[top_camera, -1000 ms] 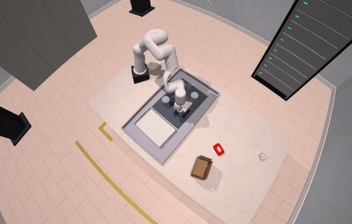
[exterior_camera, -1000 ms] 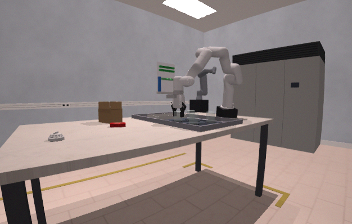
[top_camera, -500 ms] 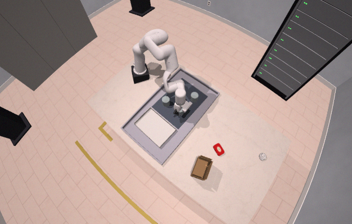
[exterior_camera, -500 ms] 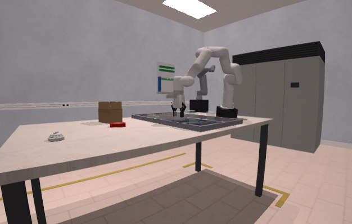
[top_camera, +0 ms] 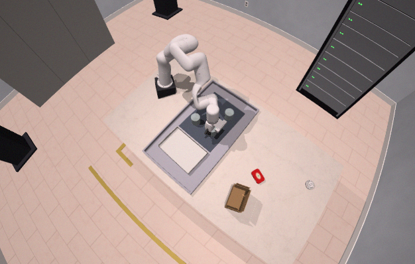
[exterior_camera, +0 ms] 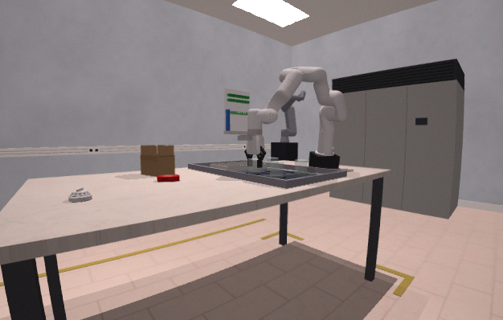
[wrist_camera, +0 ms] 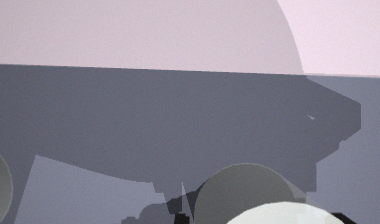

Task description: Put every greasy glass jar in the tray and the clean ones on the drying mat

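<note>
A small grey round gadget (exterior_camera: 79,195) lies nearest on the pale rectangular table (exterior_camera: 136,213), with a flat red case (exterior_camera: 168,178) and an open brown cardboard box (exterior_camera: 157,159) farther back. Beyond them sits the shallow grey tray (top_camera: 169,167) with its white inner panel (top_camera: 183,150) and, at its far end, the dark drying mat (top_camera: 238,117). Two pale-green glass jars stand on the mat, one (top_camera: 195,117) on each side (top_camera: 229,113) of the white arm's wrist; a third jar (wrist_camera: 287,214) fills the bottom of the wrist view, right under the tool. The black-fingered gripper (exterior_camera: 255,157) hangs low over the mat, its jaws closing around the third jar.
</note>
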### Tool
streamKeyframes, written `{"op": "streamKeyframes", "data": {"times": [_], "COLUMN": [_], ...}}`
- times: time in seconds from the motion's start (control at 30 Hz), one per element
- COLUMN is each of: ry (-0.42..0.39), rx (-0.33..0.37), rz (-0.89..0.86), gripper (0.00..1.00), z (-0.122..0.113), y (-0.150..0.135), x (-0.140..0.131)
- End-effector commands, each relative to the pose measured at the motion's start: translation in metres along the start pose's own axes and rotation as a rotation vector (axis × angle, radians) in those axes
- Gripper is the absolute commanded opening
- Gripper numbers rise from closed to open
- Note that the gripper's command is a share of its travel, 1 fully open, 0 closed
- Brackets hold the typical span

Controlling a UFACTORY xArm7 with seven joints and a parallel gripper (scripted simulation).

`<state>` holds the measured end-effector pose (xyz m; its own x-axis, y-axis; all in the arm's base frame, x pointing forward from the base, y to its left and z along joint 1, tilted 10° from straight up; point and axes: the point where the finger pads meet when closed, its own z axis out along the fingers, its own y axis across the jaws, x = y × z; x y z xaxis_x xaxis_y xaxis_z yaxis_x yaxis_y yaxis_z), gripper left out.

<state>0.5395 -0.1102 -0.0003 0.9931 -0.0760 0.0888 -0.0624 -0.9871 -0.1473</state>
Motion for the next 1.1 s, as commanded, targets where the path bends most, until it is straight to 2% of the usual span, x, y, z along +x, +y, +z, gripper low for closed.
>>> {"op": "streamKeyframes", "data": {"times": [0.0, 0.13, 0.17, 1.07], "ry": [0.005, 0.005, 0.005, 0.005], "rx": [-0.001, -0.001, -0.001, -0.001], "rz": [0.0, 0.0, 0.0, 0.0], "gripper": [0.79, 0.79, 0.76, 0.73], "z": [-0.0022, -0.0022, -0.0022, -0.0022], "y": [0.0007, 0.0007, 0.0007, 0.0007], "x": [0.002, 0.002, 0.002, 0.002]}}
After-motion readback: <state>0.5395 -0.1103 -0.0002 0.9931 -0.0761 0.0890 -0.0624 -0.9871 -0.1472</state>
